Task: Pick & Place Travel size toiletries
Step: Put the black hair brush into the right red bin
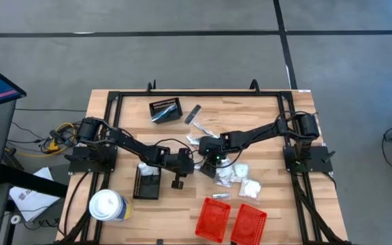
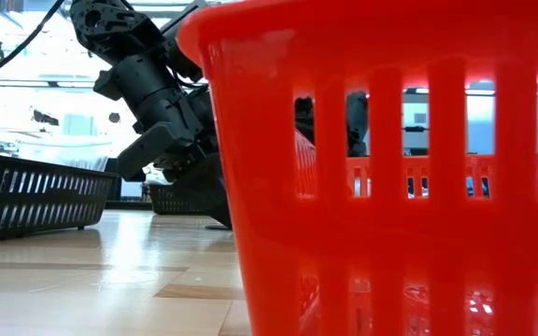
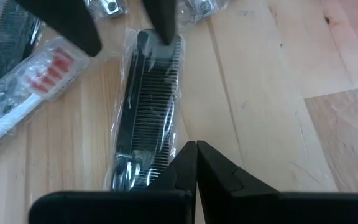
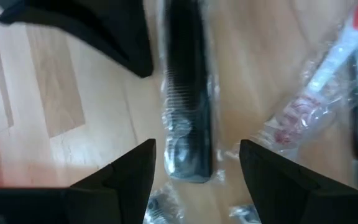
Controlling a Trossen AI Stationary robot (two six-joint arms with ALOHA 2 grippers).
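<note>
My working area is the middle of the table (image 1: 264,109), crowded on most sides. The black basket (image 1: 148,182) lies near the left arm, a second black basket (image 1: 166,110) lies toward the far edge, two red baskets (image 1: 214,219) sit at the near edge, and a white cup (image 1: 107,205) stands at the near left corner. Open wood remains along the far side and at the right; I judge a straight vertical lift to be the safest exit from the pile.

The toiletries (image 1: 240,178) lie loose at table centre: white wrapped packets, with slimmer pieces nearer the far basket.

The item in hand is a wrapped comb (image 4: 187,106), flat on the wood among them. I judge it light and stiff, but its clear film is slick and will crinkle and shift under my pads. The teeth are thin, so the hold belongs across the solid spine, near mid-length, to keep it from swinging. A wrapped toothbrush (image 4: 316,93) lies just beside it; I should not catch its film.

My right gripper (image 4: 196,163) hovers over the comb with fingers wide apart, one on each side, not yet touching it.

My left gripper (image 3: 196,155) sits at the comb's other end, fingers pressed together, holding nothing.
</note>
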